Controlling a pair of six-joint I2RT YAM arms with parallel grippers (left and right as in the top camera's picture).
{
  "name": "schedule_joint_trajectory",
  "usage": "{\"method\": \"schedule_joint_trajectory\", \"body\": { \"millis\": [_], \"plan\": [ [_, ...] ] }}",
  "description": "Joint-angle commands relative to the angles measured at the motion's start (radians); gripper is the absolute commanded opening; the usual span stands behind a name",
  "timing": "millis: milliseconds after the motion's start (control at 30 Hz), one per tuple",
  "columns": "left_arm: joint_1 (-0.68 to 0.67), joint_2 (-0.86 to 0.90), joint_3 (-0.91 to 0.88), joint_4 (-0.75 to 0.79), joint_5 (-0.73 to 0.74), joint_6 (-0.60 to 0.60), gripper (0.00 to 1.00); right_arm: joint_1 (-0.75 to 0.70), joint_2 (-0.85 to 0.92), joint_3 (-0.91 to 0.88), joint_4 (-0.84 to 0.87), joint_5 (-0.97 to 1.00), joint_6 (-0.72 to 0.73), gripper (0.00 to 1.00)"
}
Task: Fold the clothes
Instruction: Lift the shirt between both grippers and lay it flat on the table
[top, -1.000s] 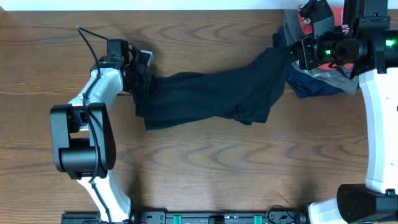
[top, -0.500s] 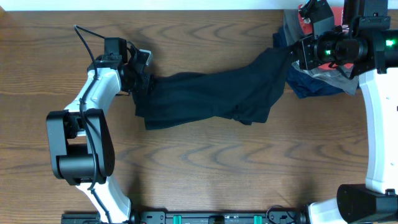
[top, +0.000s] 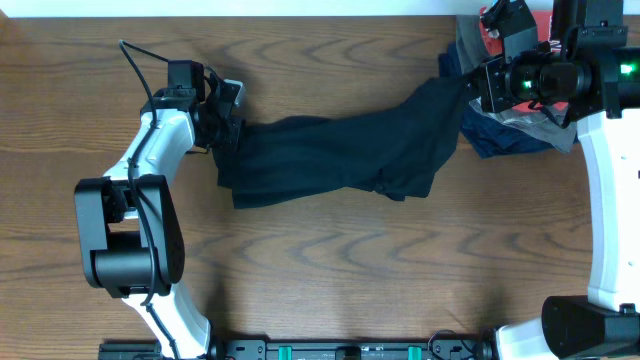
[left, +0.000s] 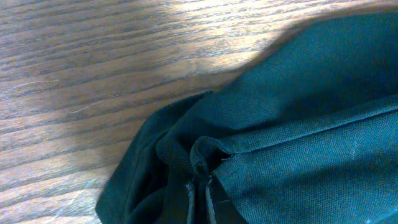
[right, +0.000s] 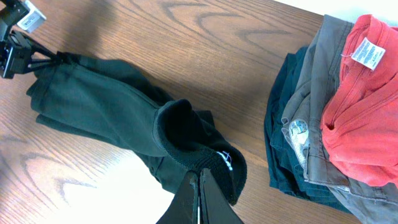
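The clothes, a black garment, lie bunched and stretched across the middle of the table between both arms. At its left end my left gripper is shut; the left wrist view shows the narrow fingers pinching a gathered fold of the clothes. My right gripper holds the right end, raised well off the table. In the right wrist view this gripper is shut on a ribbed edge of the clothes, where a bit of white stitching shows.
A pile of other garments sits at the back right corner: a red shirt on top of grey and navy pieces. The wooden table stretches bare in front of the black garment.
The left arm shifted slightly left, and its jaws have closed on the garment's left end. The right arm and the garment have stayed put.
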Motion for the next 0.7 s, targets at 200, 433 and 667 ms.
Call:
{"method": "schedule_joint_trajectory", "body": {
  "millis": [200,433,667],
  "plan": [
    [0.003,-0.277,0.084,0.001,0.004,-0.058,0.06,-0.003,0.006,-0.006,-0.002,-0.001,-0.006,0.01],
    [0.004,-0.541,0.084,-0.040,-0.151,-0.099,0.06,-0.003,0.006,-0.006,0.005,-0.001,-0.006,0.01],
    [0.004,-0.766,0.084,0.014,-0.399,-0.115,0.06,-0.031,-0.011,0.017,0.009,-0.002,-0.005,0.01]
  ]
}}
